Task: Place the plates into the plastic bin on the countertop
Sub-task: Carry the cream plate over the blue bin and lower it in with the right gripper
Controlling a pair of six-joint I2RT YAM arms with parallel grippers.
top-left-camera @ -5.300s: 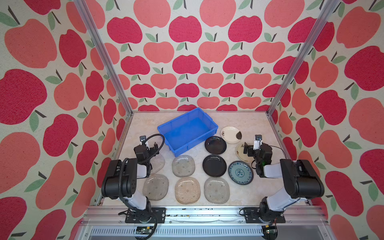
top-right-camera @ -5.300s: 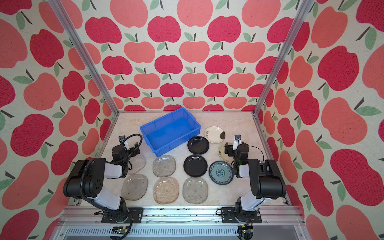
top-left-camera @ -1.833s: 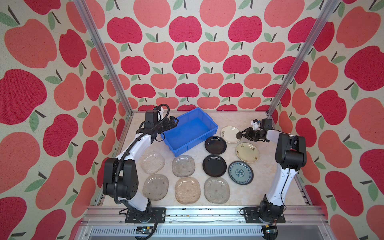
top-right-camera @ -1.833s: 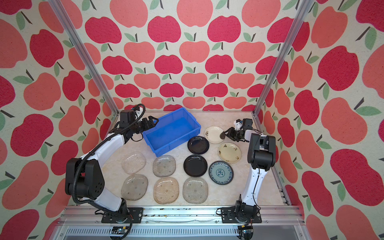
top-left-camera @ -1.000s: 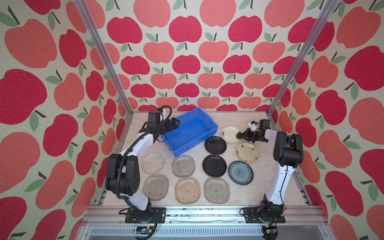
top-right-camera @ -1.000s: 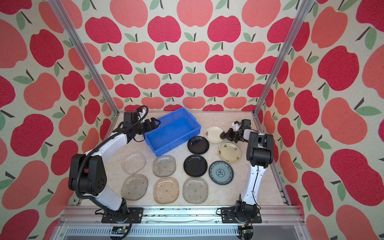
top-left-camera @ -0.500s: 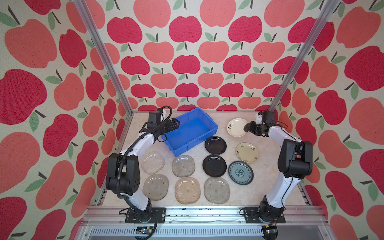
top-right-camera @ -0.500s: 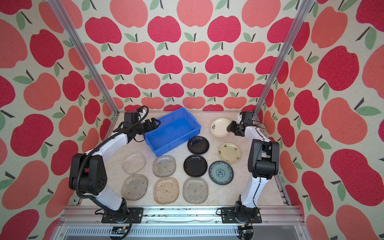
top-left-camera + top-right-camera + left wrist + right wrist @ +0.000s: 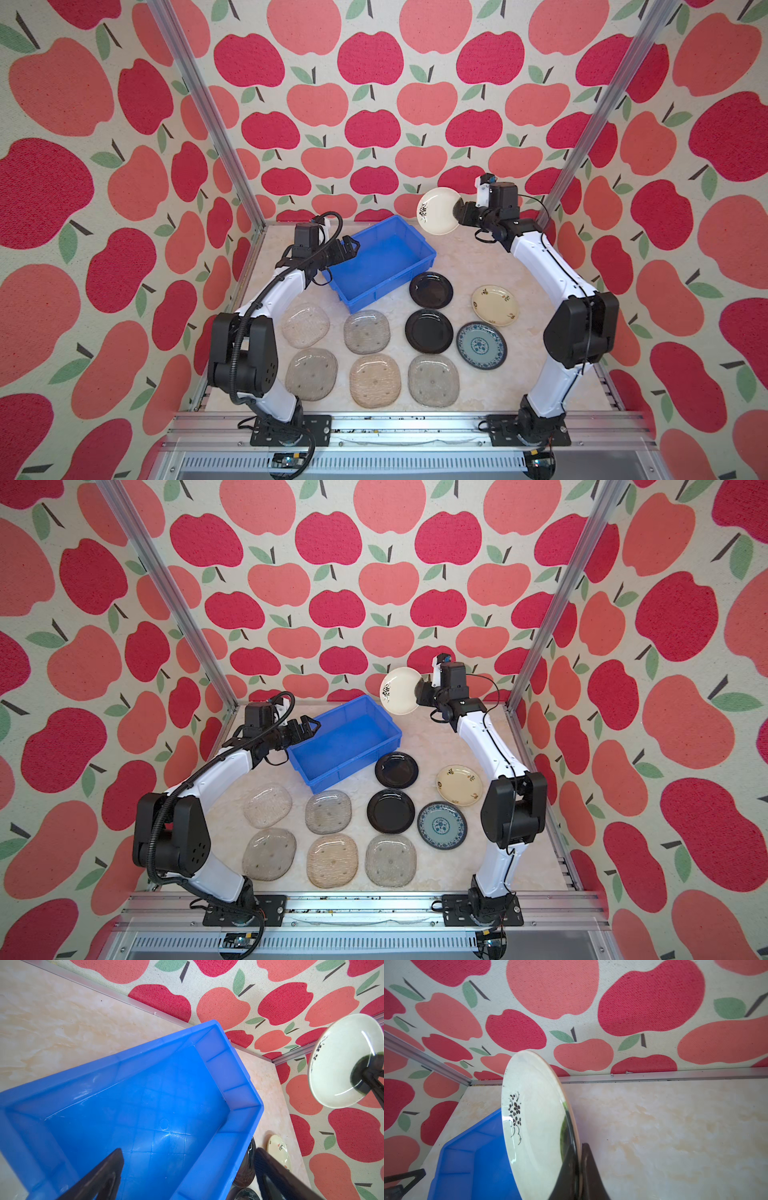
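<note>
While the right gripper (image 9: 459,212) pinches one edge of the white round ceramic plate with a dark floral blotch (image 9: 436,210), that plate hangs in the air, tipped steeply on edge, close to the far right corner of the bright blue rectangular plastic bin (image 9: 376,259). Whether it is already over the bin's rim, cannot tell. The right wrist view shows both jaws clamped on the rim of the plate (image 9: 533,1122), one each side.

The left gripper (image 9: 351,245) is spread wide, holding nothing, and hovers at the bin's left end. The left wrist view shows its fingers (image 9: 110,1167) apart above the empty blue floor. Contact with the bin: cannot tell.

The other nine plates lie flat on the beige marble-patterned countertop (image 9: 469,257):
- five clear textured glass plates (image 9: 368,331)
- two glossy black round plates (image 9: 430,289)
- one cream plate (image 9: 494,304)
- one blue-white patterned plate (image 9: 482,345)

Step in hand, by my judgement: carry and drop-off of the first plate.

To do it well:
- Move the plate over the bin floor and clear the wall first.
- Roll the wrist slowly toward level, since the grip is on the rim only and could slip.
- Lower close to the floor before letting go; a drop risks a chip.
- Set it toward one end so later plates fit alongside or stack.
- Keep away from the left gripper.
</note>
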